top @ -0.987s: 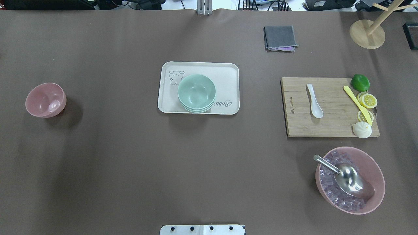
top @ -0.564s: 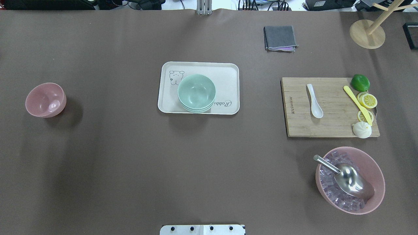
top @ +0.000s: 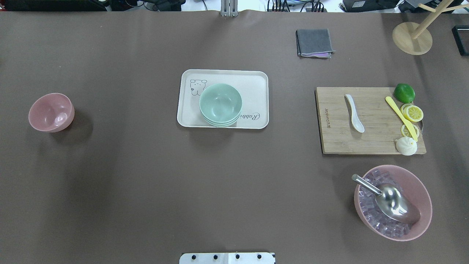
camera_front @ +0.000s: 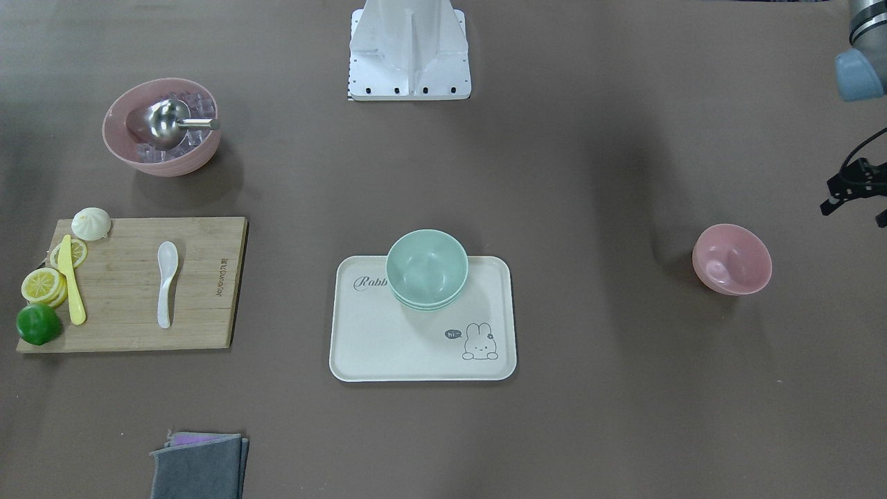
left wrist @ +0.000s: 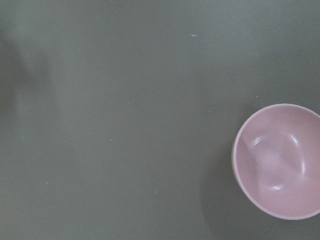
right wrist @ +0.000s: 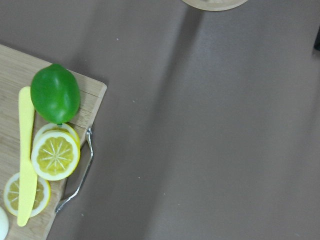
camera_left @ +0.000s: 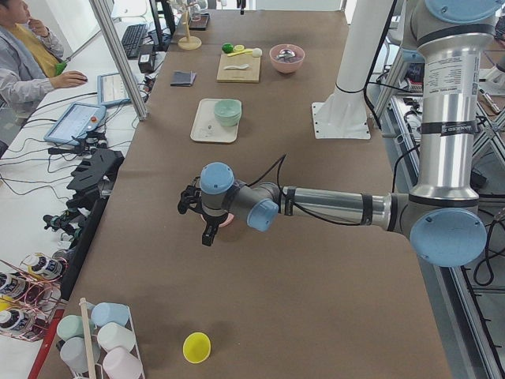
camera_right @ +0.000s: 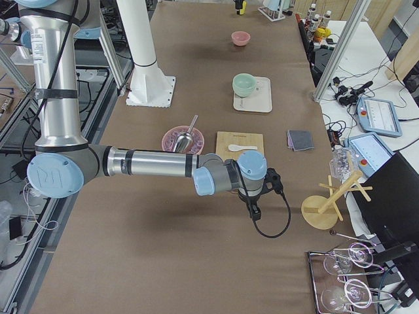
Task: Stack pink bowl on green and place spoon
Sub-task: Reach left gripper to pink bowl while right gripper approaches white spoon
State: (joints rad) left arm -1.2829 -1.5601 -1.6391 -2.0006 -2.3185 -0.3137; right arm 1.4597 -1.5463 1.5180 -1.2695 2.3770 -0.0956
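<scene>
The empty pink bowl (top: 51,112) stands alone at the table's left; it also shows in the left wrist view (left wrist: 280,160). A stack of green bowls (top: 220,103) sits on the cream tray (top: 256,82) at the centre. The white spoon (top: 353,113) lies on the wooden board (top: 370,143) at the right. My left gripper (camera_front: 854,194) hovers beyond the pink bowl at the table's left end; it is open. My right gripper (camera_right: 256,203) hovers off the board's outer end, seen only in the right side view, open.
A large pink bowl of ice cubes (top: 421,190) holds a metal scoop. A lime (top: 404,92), lemon slices, a yellow knife (top: 399,115) and a bun lie on the board. A grey cloth (top: 314,42) and a wooden stand (top: 412,38) are at the back right.
The white spoon's bowl end has shifted slightly to the right on the board. Both bowls and the tray have not moved.
</scene>
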